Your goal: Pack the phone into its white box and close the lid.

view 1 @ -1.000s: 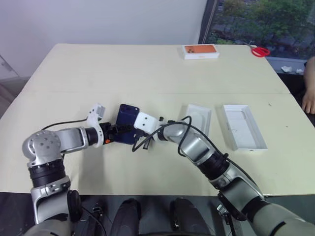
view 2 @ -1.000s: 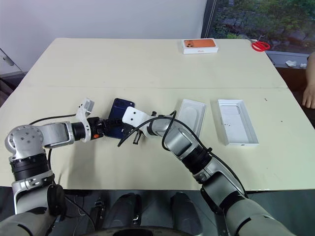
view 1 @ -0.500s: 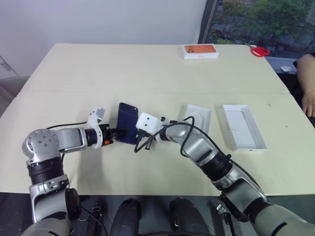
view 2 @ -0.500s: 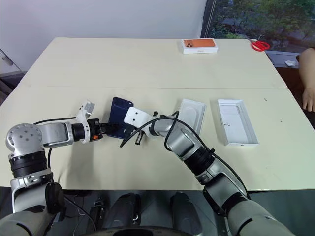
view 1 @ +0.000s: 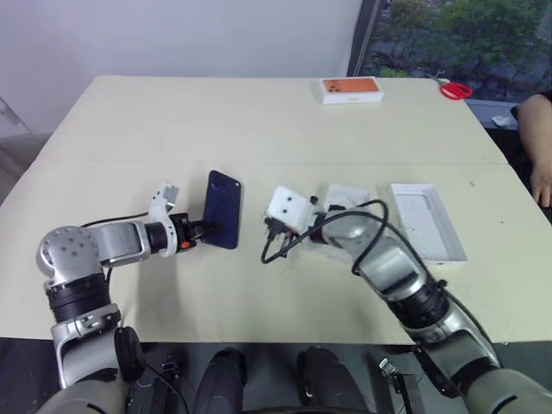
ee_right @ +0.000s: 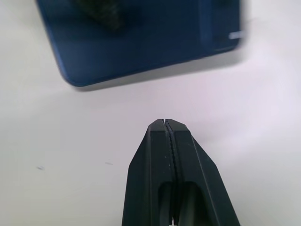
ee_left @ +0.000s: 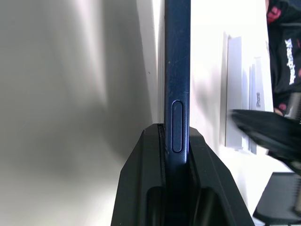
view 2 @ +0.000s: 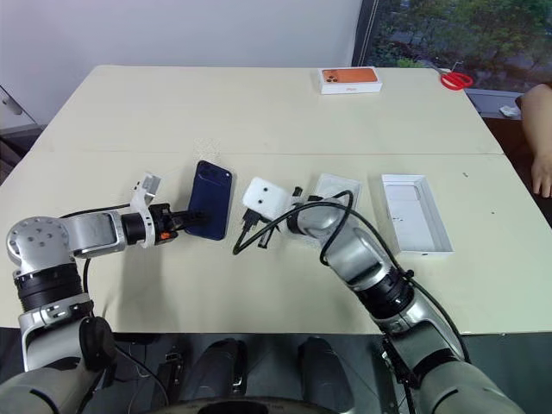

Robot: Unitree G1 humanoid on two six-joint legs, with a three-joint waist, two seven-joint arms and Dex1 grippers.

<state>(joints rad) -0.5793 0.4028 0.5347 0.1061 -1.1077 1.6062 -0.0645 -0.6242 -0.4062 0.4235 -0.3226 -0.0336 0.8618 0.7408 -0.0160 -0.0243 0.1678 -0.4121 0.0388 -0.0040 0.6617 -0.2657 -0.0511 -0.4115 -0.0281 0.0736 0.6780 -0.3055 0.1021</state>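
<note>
Now the left gripper [view 1: 200, 231] clamps the phone [view 1: 222, 221] by one long side, left of frame centre, above the table [view 1: 259, 121]. Right gripper [ee_right: 165, 123] is closed, empty. Held so narrowly, the phone may pivot or slip before reaching the box [view 1: 428, 221] at right.

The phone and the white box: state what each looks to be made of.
The phone: likely glass or glossy metal, dark navy; its smooth, reflective edge with an inset side button shows where the left gripper clamps it. The white box: probably matt cardboard, judging by its thin, straight white rim; the inner floor's material can't be told.
</note>
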